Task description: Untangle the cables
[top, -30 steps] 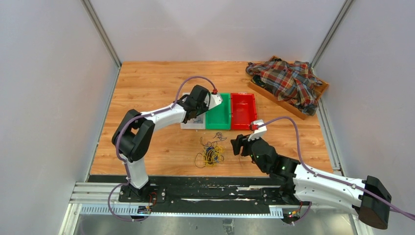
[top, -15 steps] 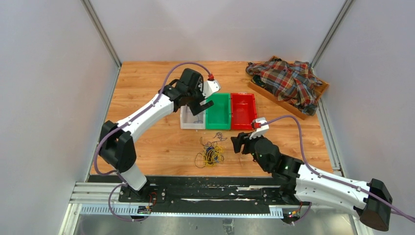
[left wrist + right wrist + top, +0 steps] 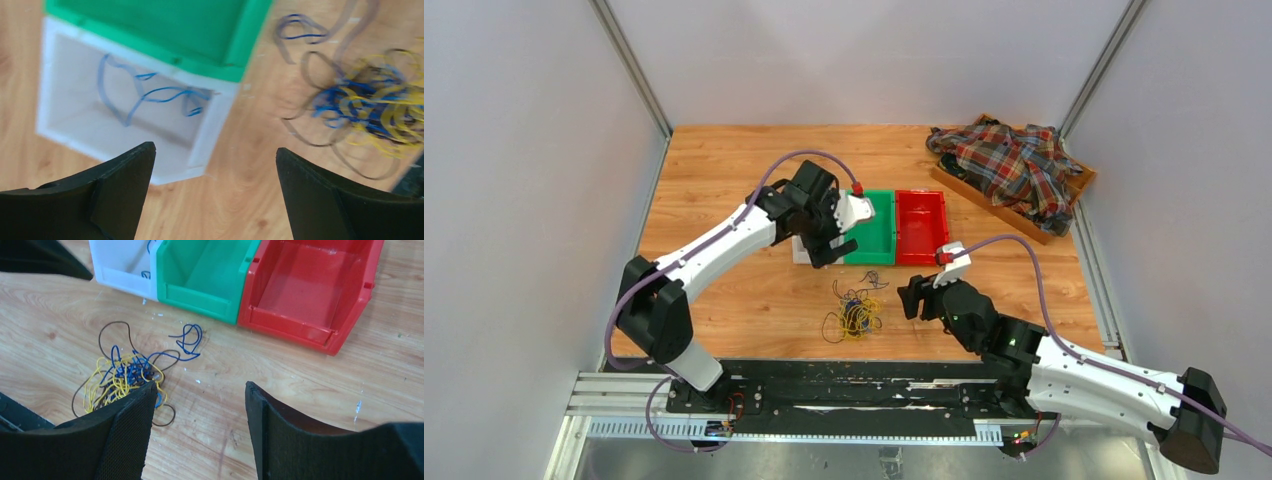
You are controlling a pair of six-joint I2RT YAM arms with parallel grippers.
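The cables (image 3: 854, 312) lie as a clump of blue, yellow and dark loops on the wooden table, in front of the bins. They also show in the left wrist view, cables (image 3: 370, 110), and the right wrist view, cables (image 3: 122, 377). One blue cable (image 3: 150, 92) lies inside the white bin (image 3: 210, 130). A loose blue loop (image 3: 187, 342) sits just behind the clump. My left gripper (image 3: 832, 243) hangs open and empty over the white bin's near corner, left gripper (image 3: 215, 150). My right gripper (image 3: 911, 298) hovers open and empty just right of the clump, right gripper (image 3: 200, 385).
White bin (image 3: 802, 252), green bin (image 3: 871, 235) and red bin (image 3: 921, 225) stand side by side mid-table. The green and red bins hold nothing I can see. A plaid shirt (image 3: 1014, 170) fills a wooden tray at the back right. Grey walls close both sides.
My left gripper was shut low in the white bin, then opened, lifted away and swung toward the near side. A blue cable now lies in that bin. The right arm barely moved.
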